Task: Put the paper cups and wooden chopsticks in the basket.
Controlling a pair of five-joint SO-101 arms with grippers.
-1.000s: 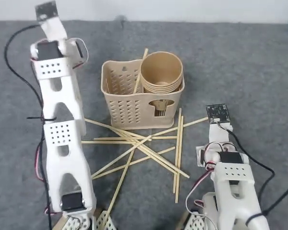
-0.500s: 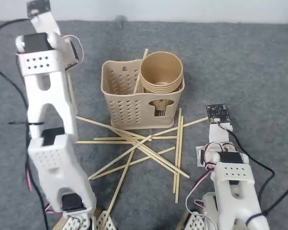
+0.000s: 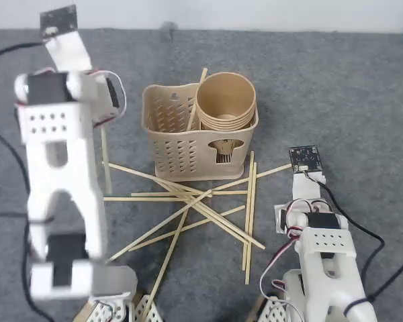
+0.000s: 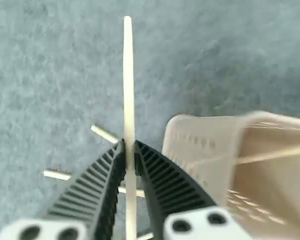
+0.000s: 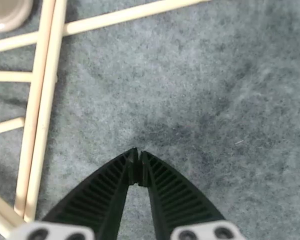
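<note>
Left gripper clamped tight on one wooden chopstick, the stick running lengthwise between the fingers, just beside the basket wall; from the high view it sits left of the basket, by the left arm. Paper cups stacked inside the basket's right side, a leaning chopstick poking up beside them; loose chopsticks lie criss-crossed on the grey carpet in front of the basket. Right gripper pinched together on nothing, low over the carpet, near a chopstick pair lying side by side.
</note>
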